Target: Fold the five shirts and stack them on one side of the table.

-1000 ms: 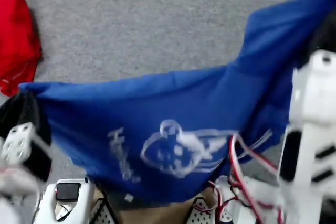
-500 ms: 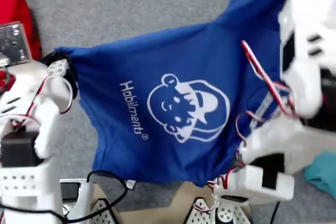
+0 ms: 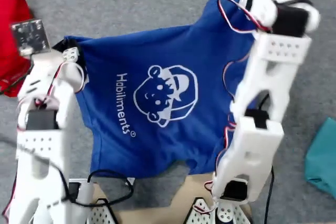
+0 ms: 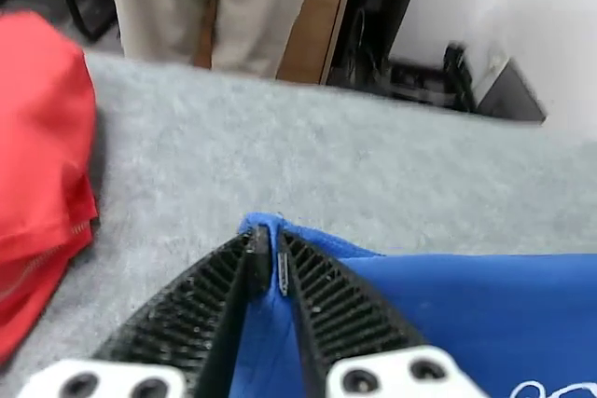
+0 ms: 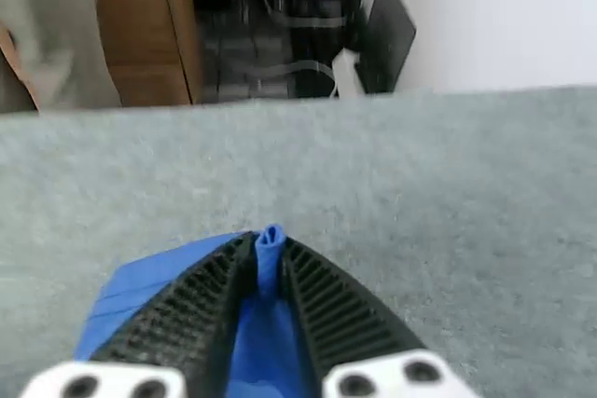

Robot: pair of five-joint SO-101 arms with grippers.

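Corners of the blue shirt (image 3: pixel 157 103) are pinched, one in each claw: the left claw (image 4: pixel 268 253) is clamped shut on a bunched edge, and the right claw (image 5: pixel 269 251) grips the opposite corner. A second ago the shirt hung drooping and higher up; the arms have since carried it out over the surface (image 3: pixel 131 9), where it now lies mostly spread, print up. That looks like laying flat, ready for folding. A red shirt (image 3: pixel 13 40) lies beyond its left-claw corner, and a teal shirt (image 3: pixel 323 156) lies beyond its other side.
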